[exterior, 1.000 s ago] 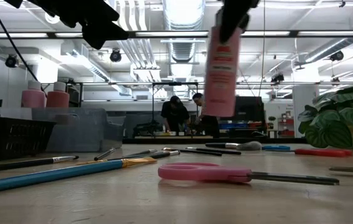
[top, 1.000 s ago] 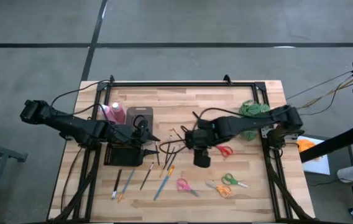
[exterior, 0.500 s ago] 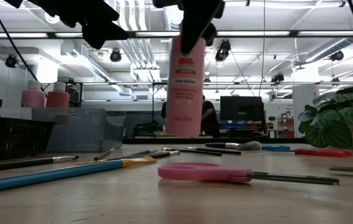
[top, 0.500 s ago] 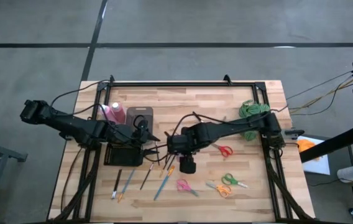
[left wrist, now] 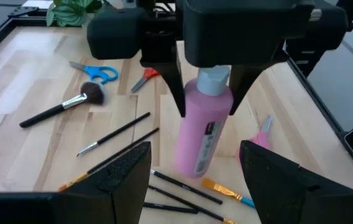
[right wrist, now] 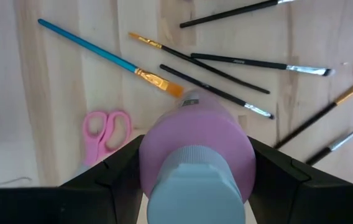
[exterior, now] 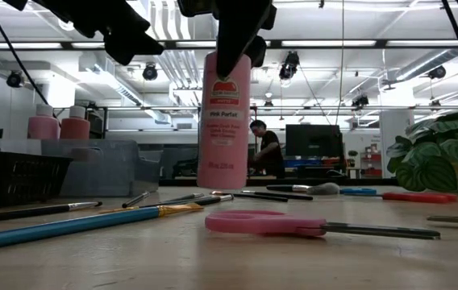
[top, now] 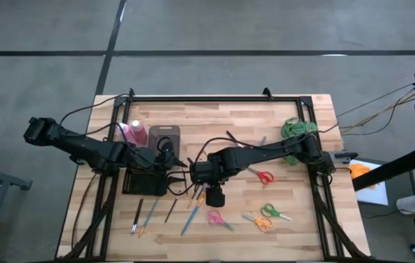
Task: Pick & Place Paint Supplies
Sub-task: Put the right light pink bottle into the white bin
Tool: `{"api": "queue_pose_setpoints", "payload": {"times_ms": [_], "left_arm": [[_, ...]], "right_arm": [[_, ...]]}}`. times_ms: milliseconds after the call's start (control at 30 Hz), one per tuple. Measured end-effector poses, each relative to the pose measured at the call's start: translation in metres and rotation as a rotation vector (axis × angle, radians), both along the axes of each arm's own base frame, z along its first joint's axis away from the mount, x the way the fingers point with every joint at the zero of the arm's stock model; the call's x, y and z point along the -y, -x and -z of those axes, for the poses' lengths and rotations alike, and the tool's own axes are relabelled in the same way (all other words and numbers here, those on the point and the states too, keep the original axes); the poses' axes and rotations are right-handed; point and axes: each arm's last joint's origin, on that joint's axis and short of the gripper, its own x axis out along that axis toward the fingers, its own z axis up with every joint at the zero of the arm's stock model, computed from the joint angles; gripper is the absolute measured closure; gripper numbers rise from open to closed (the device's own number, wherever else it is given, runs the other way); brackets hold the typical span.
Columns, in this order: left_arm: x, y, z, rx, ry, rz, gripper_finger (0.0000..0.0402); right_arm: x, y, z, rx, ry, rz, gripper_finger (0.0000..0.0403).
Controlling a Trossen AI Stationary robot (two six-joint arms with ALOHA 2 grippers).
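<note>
- Evidently, the right gripper (top: 215,196) had carried the tall pink plastic paint bottle with a pale cap (exterior: 228,121) across the wooden desk (top: 229,117) toward nine o'clock over the last second, from near the red-handled scissors (top: 264,176) to above the scattered thin paintbrushes (top: 172,208).
- Its jaws were clamped on the bottle just below the cap, and the bottle hung upright, clear of the desk.
- At that point the bottle sat just beside the black mesh basket (top: 146,182), at about three o'clock from it.
- The left gripper (left wrist: 195,168) hovered just to the right of the basket with its jaws apart and nothing between them.
- Two more pink bottles (top: 132,133) stood at about eleven o'clock from the basket.
- Judging by this, delivery was close: the bottle looked set either for a handover to the left arm or for lowering into the basket.
</note>
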Motion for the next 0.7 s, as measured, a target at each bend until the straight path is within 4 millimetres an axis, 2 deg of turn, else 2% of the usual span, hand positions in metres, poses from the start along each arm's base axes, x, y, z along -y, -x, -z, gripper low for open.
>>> {"api": "queue_pose_setpoints", "payload": {"times_ms": [233, 433, 700], "left_arm": [[-0.001, 0.004, 0.006, -0.077, -0.014, -0.009, 0.0156], [-0.002, 0.006, 0.010, -0.122, -0.025, -0.008, 0.0156], [-0.002, 0.007, 0.011, -0.133, -0.028, -0.009, 0.0156]], "right_arm": [[-0.003, 0.000, 0.003, -0.001, -0.005, -0.007, 0.0182], [-0.004, 0.000, 0.013, -0.009, 0.000, -0.003, 0.0182], [-0.004, 0.000, 0.020, -0.014, 0.002, 0.001, 0.0182]]}}
